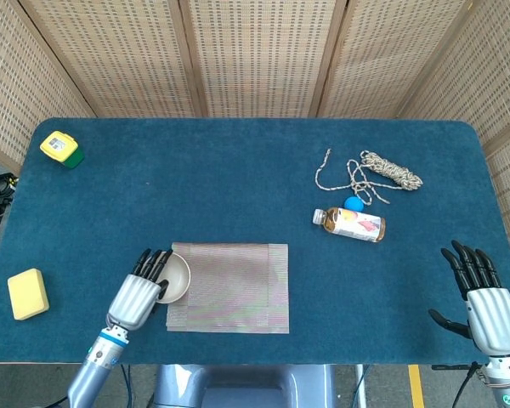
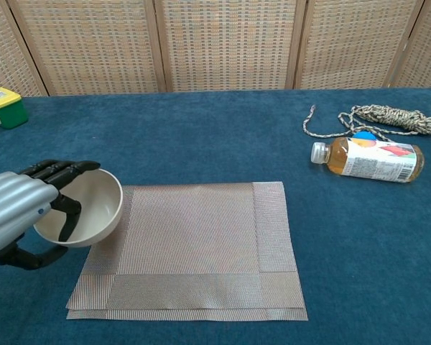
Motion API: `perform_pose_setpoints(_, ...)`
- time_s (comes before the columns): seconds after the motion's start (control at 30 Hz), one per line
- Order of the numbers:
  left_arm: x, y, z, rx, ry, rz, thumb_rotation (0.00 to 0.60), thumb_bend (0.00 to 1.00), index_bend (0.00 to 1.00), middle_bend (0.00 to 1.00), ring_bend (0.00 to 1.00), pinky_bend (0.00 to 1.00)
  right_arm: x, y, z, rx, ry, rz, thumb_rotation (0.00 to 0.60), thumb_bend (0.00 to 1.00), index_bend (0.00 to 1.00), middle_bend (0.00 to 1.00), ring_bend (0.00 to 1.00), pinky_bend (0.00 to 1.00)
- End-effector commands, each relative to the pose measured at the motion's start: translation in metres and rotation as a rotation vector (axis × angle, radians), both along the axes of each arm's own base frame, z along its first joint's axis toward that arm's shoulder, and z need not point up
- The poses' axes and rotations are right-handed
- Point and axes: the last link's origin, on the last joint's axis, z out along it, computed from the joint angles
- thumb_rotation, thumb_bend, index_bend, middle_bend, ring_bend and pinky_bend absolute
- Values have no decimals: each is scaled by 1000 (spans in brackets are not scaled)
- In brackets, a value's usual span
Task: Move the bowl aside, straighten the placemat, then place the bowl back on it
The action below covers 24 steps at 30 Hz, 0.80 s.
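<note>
1. The bowl (image 2: 82, 207) is in my left hand (image 2: 18, 212): fingers (image 2: 65, 215) hook over the rim into the hollow, the thumb sits below outside. It is tilted, raised over the left edge of the placemat (image 2: 194, 244).
2. I see my right hand (image 1: 484, 302) resting far off near the table's right edge, fingers spread, holding nothing.
3. Left of the mat I have bare blue table (image 1: 195, 170) as far as the yellow sponge (image 1: 27, 293).
4. The mat's right border lies flat.
5. The bottle (image 2: 370, 158), rope (image 2: 373, 115) and yellow-green box (image 2: 3, 106) lie well apart from the mat.
</note>
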Motion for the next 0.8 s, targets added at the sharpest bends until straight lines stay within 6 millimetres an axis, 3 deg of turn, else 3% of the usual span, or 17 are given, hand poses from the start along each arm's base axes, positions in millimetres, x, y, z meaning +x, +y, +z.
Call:
perform_pose_setpoints(0.03,-19,8,26,66,9,32,600,488,692,0,0,0,0,0,-1,3,2,0,600,127,0,0,0,0)
perform_pose_setpoints(0.13,-40,17,47,108,14,84,600,483,686,0,0,0,1,0,-2,6,7,1,600,127,0,0,0,0)
perform_pose_setpoints(0.4,-86,36,79,161,13,233,600,464,673,0,0,0,2,1,-4,7,16,0,600,127,0,0,0,0)
perform_pose_setpoints(0.6,-114,44,88,173,40,300,600,463,669,0,0,0,2,1,-8,14,28,-1,600,127,0,0,0,0)
perform_pose_setpoints(0.8,-128,43,79,138,64,338,600,457,630,0,0,0,2,0,-9,17,31,-8,600,126,0,0,0,0)
